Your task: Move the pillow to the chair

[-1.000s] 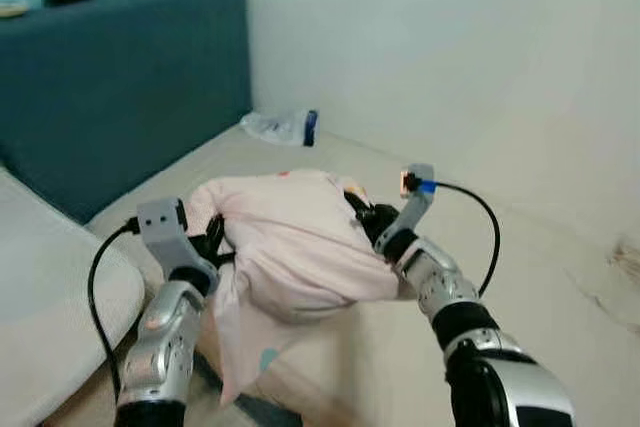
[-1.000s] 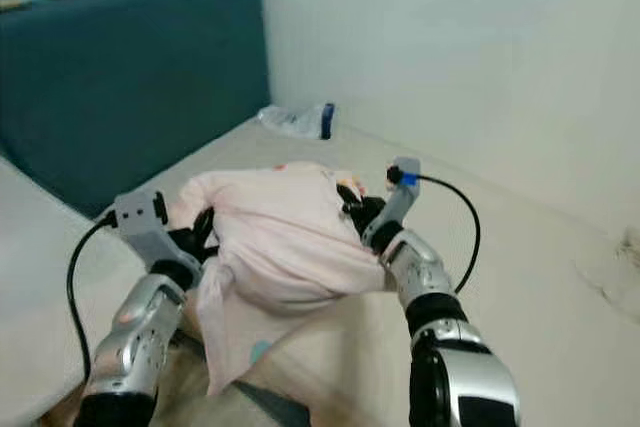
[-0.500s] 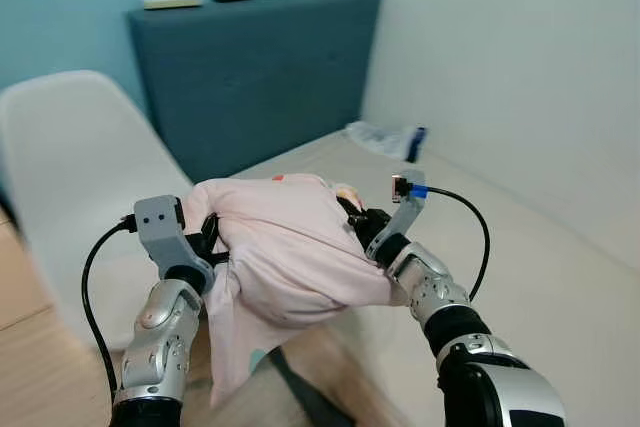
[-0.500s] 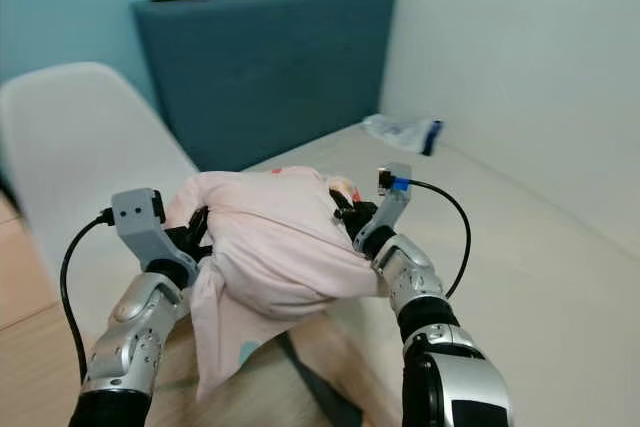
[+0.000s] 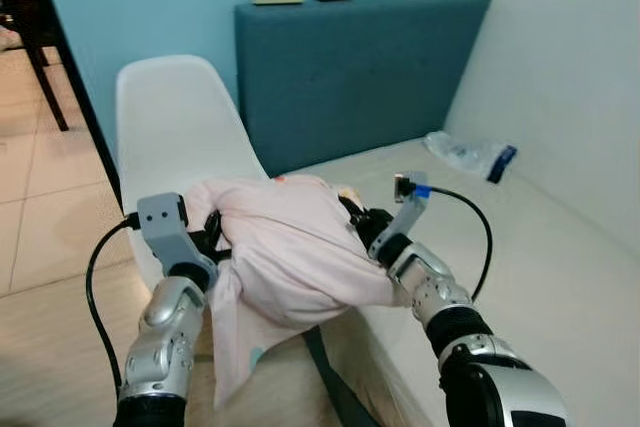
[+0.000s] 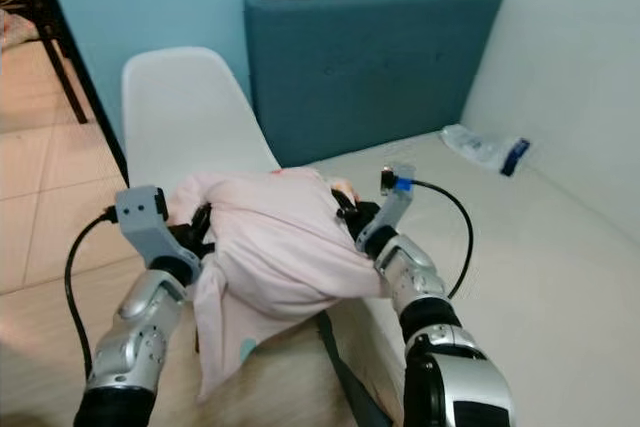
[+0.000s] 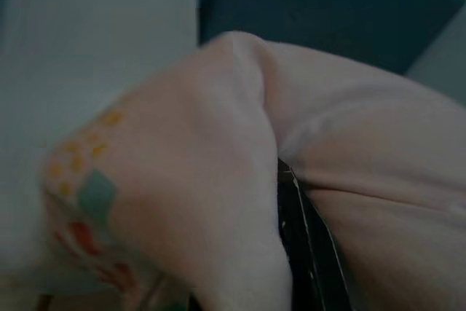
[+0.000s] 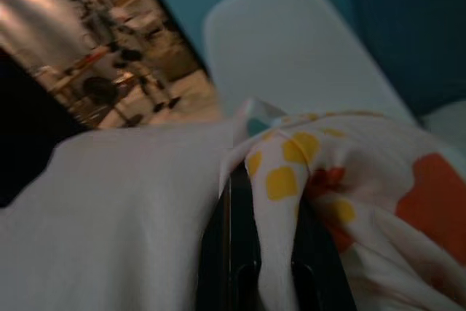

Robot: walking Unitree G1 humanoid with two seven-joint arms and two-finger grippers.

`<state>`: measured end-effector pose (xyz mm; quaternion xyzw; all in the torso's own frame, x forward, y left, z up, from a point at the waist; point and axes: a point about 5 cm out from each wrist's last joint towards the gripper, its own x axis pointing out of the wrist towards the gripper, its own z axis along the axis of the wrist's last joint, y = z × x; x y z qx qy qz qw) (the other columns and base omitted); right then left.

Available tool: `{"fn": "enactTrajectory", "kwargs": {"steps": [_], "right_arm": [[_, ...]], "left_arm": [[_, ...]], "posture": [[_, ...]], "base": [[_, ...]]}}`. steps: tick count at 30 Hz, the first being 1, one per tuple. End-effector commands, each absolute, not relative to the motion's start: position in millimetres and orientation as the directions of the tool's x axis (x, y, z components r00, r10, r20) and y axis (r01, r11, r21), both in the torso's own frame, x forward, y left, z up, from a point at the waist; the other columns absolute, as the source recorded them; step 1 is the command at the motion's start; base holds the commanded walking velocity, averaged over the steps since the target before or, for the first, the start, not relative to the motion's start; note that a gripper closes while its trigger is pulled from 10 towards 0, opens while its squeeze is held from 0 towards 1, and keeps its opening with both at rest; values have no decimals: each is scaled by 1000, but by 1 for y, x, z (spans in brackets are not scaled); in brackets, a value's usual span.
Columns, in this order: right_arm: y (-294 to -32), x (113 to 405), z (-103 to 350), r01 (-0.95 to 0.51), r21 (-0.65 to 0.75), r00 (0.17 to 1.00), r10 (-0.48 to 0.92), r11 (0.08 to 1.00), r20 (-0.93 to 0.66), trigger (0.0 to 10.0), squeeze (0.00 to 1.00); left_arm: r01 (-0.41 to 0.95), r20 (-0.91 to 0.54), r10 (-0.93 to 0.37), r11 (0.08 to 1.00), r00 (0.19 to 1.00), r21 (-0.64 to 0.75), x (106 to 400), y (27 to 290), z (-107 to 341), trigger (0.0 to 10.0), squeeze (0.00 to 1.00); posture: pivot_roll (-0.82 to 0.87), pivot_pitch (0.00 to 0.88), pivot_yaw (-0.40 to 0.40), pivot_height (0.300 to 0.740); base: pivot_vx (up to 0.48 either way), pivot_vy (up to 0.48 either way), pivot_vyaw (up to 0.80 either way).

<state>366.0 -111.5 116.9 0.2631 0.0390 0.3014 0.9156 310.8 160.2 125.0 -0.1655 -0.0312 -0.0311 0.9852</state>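
Observation:
A pale pink pillow (image 5: 285, 247) with small coloured spots hangs in the air between my two arms. My left gripper (image 5: 212, 239) is shut on its left side, and the fabric (image 7: 218, 180) bunches around a black finger (image 7: 306, 253) in the left wrist view. My right gripper (image 5: 357, 219) is shut on its right side, with cloth (image 8: 284, 172) pinched between the fingers (image 8: 226, 253). A white plastic chair (image 5: 175, 132) stands just behind and left of the pillow, its backrest upright. The chair's seat is hidden under the pillow.
A cream bed (image 5: 540, 247) stretches to the right, with a dark teal headboard (image 5: 350, 67) behind it. A clear bag with a blue item (image 5: 470, 152) lies on the bed by the white wall. Tiled floor (image 5: 40, 207) lies on the left, with a dark chair leg (image 5: 45, 87).
The whole view has swung left, bringing the white chair, blue wall and tiled floor into sight. Both grippers keep the pillow held in the same pose.

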Motion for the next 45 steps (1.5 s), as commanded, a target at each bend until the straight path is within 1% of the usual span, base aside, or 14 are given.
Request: {"fn": "enactTrajectory", "kwargs": {"steps": [1,9,10,11,12,14,15,21,33,45], "right_arm": [[-99,367,127,-597,485,776,614,639,145,10000,0],[-100,367,124,-580,481,786,606,657,121,10000,0],[-101,367,123,-570,478,793,600,668,107,10000,0],[-103,368,119,-537,464,813,578,704,64,10000,0],[-103,368,119,-537,464,813,578,704,64,10000,0],[-109,369,111,-450,456,856,517,768,-26,10000,0],[-110,369,110,-444,455,859,512,772,-31,10000,0],[-113,371,111,-428,466,869,495,774,-25,10000,0],[-112,372,114,-439,457,865,502,773,-18,10000,0],[-112,372,114,-439,459,864,502,772,-18,10000,0]], "left_arm": [[139,101,-113,937,988,-319,314,142,132,10000,0],[139,100,-113,938,989,-318,315,143,132,10000,0],[139,100,-113,938,989,-318,316,142,132,10000,0],[139,99,-113,938,989,-318,316,142,132,10000,0],[139,99,-113,938,989,-318,316,142,132,10000,0],[140,96,-115,938,989,-319,316,141,131,10000,0],[141,94,-116,938,989,-318,316,141,131,10000,0],[158,103,-131,932,986,-325,317,138,132,10000,0],[169,103,-144,938,984,-302,319,134,132,10000,0],[179,112,-152,936,982,-303,319,133,132,10000,0]], "posture": [[135,0,-76,735],[134,0,-75,735],[135,0,-75,735],[135,0,-76,735],[135,0,-76,735],[136,0,-77,735],[135,0,-77,735],[132,0,-75,735],[126,0,-73,735],[117,0,-69,735]], "base": [[0,0,788],[0,0,788],[0,0,788],[0,0,656],[0,0,656],[0,0,0],[0,0,0],[0,0,0],[0,0,0],[295,0,0]]}}
